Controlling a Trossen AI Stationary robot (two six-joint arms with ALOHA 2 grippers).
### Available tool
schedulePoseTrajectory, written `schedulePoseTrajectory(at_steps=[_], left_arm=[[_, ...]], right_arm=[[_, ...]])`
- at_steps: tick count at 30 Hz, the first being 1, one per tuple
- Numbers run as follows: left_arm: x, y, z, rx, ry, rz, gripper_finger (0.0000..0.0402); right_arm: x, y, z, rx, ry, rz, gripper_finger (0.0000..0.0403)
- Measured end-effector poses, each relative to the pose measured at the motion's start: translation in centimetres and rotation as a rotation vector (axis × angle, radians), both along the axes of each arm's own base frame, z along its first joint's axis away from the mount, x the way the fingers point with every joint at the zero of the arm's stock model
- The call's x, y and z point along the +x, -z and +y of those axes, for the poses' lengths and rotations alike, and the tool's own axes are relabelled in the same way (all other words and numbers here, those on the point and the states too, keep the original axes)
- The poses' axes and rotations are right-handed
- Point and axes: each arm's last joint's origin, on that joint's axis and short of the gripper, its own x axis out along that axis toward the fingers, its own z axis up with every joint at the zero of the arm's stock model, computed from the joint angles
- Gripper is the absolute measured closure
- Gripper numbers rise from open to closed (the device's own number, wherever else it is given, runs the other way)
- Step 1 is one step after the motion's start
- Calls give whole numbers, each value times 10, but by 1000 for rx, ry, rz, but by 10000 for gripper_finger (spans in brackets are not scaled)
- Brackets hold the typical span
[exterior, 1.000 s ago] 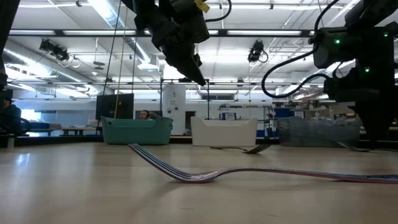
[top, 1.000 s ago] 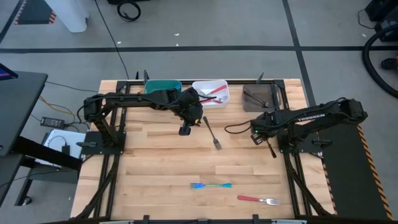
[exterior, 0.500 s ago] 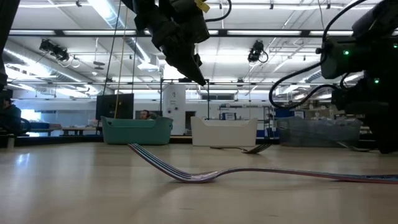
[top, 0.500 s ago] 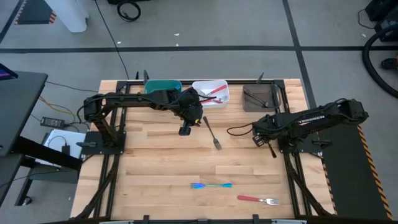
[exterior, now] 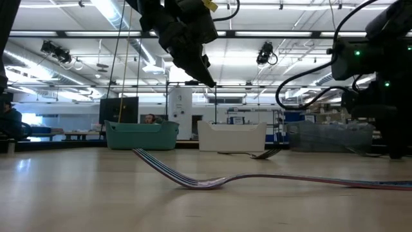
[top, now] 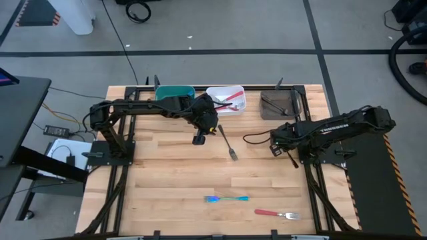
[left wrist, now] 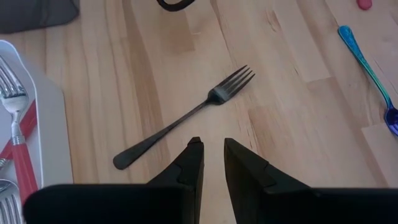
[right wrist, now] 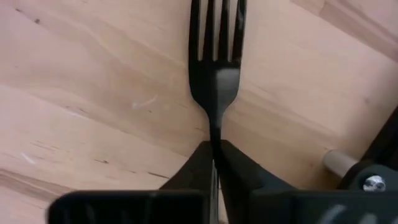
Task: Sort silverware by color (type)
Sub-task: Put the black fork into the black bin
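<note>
R tool (right wrist: pixel 214 149) now clamped on dark fork (right wrist: pixel 215 56)

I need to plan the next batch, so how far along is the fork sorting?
Done: red forks lie in the white bin. In hand: the right gripper is shut on a dark fork. Left: another dark fork, a blue fork and a red fork on the table.

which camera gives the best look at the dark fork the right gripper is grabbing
The right wrist view: the dark fork fills it, neck pinched in the right gripper. The high view shows only a thin dark line below that gripper. In the low and left wrist views I can't find it.
</note>
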Motion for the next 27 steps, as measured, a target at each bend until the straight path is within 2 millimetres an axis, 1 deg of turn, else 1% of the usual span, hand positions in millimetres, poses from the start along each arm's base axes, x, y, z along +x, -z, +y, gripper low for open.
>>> schedulePoseTrajectory(at_steps=[2, 7, 10, 16, 19, 22, 24, 27], left_arm=[[0, 0, 0, 0, 0, 0, 338], [0, 0, 0, 13, 16, -3, 338], [0, 0, 0, 15, 17, -3, 338], [0, 0, 0, 15, 16, 1, 338], [-1, 1, 0, 14, 15, 7, 338], [-1, 1, 0, 12, 16, 14, 338], [-1, 1, 0, 12, 15, 13, 338], [-1, 1, 0, 12, 16, 14, 338]], right_arm=[[0, 0, 0, -2, -11, 3, 389], [0, -2, 0, -2, -28, 6, 389], [5, -9, -1, -33, -65, 11, 393], [20, -31, -4, -53, -148, -48, 393], [28, -46, -6, -77, -193, -71, 393], [31, -66, -10, -131, -229, -43, 393], [34, -84, -15, -209, -245, -20, 393], [37, -111, -25, -377, -275, 25, 393]])
